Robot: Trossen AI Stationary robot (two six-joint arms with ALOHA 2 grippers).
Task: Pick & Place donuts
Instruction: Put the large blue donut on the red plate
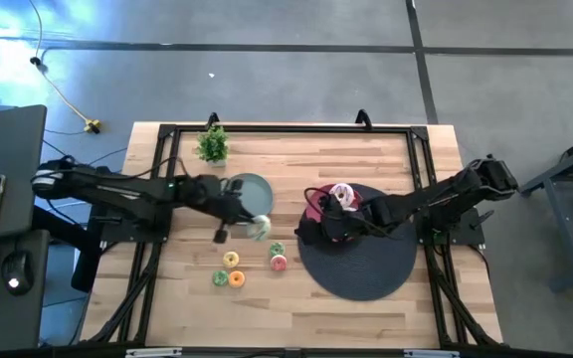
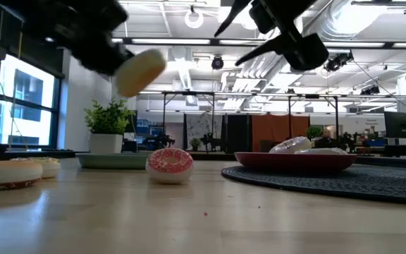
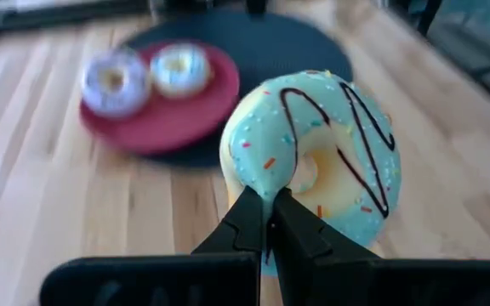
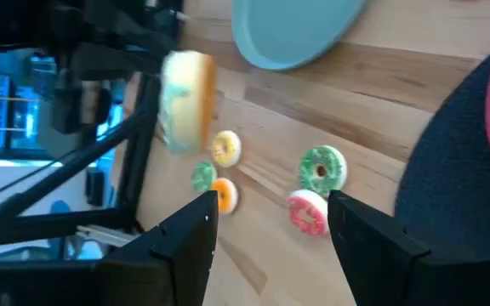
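The left gripper (image 3: 269, 223) pinches the green-iced donut (image 3: 313, 157) above the table (image 1: 366, 308); the red plate (image 3: 156, 127) lies ahead. The right gripper (image 4: 270, 225) hangs spread.

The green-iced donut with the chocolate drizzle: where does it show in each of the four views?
High view: green-iced donut at the left gripper, by the grey-green plate.
Low view: upper left, held in the air.
Left wrist view: centre, pinched by the shut fingers.
Right wrist view: upper left, edge-on.
Shared landmark: the dark round mat.
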